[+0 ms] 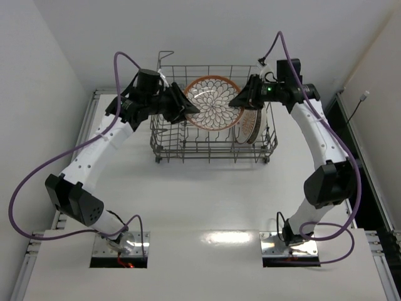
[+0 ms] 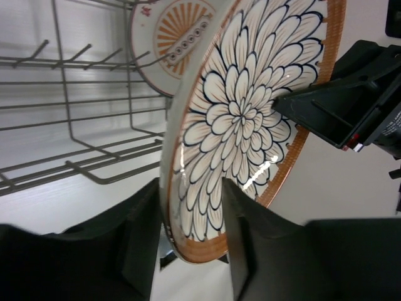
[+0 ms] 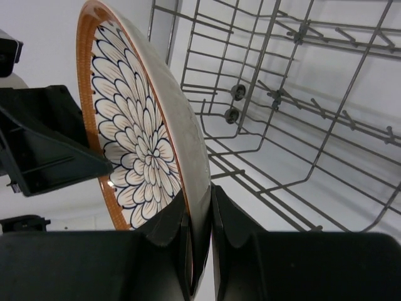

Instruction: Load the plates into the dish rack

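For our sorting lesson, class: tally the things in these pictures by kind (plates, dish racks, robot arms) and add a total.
Plates: 2 clearly seen, the petal plate and the sunburst plate; any further plate behind them is too hidden to count.
Dish rack: 1
Robot arms: 2, the left arm and the right arm
Total: 5

This looks like a robotics lab, a small test cell. Bare white walls close round a white table on three sides. Two arms, left and right, are bolted to metal mounts at its near edge, with purple cables looping loose from them. Metal rails frame the table. The light is flat and glares off the tabletop. The only household things are a wire rack and patterned plates.
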Tool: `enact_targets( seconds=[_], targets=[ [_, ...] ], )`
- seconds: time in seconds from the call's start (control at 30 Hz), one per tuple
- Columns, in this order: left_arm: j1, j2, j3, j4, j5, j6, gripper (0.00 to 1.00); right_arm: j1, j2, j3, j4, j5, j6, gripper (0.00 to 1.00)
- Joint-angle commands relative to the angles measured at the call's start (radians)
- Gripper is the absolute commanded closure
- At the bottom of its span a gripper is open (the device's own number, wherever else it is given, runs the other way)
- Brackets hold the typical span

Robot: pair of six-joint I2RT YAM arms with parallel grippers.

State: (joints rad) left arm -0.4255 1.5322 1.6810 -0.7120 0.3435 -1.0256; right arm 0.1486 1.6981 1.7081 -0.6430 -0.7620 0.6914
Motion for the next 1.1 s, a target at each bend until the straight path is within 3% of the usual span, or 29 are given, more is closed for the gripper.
enact_targets(
  seconds=[0.0,0.27,0.37,0.83,1.07],
  targets=[
    [-0.001,-0.053,-0.020,0.161,0.084,-0.034,0.60,0.003,-0.006,0.168,0.001,-0.023,-0.041,1.00],
    [-0.001,-0.053,-0.029,0.171,0.084,-0.015,0.19,-0.006,-0.029,0.214,-0.096,0.087,-0.098,1.00],
    [0.008,-0.053,-0.020,0.132,0.072,0.008,0.09,-0.006,-0.038,0.246,-0.147,0.156,-0.122,1.00],
    [0.082,-0.073,0.066,-0.066,-0.007,0.137,0.06,-0.026,-0.020,0.459,-0.411,0.599,-0.162,1.00],
    [0.091,-0.073,0.108,-0.124,-0.029,0.170,0.05,0.023,0.029,0.561,-0.517,0.843,-0.208,1.00]
  ],
)
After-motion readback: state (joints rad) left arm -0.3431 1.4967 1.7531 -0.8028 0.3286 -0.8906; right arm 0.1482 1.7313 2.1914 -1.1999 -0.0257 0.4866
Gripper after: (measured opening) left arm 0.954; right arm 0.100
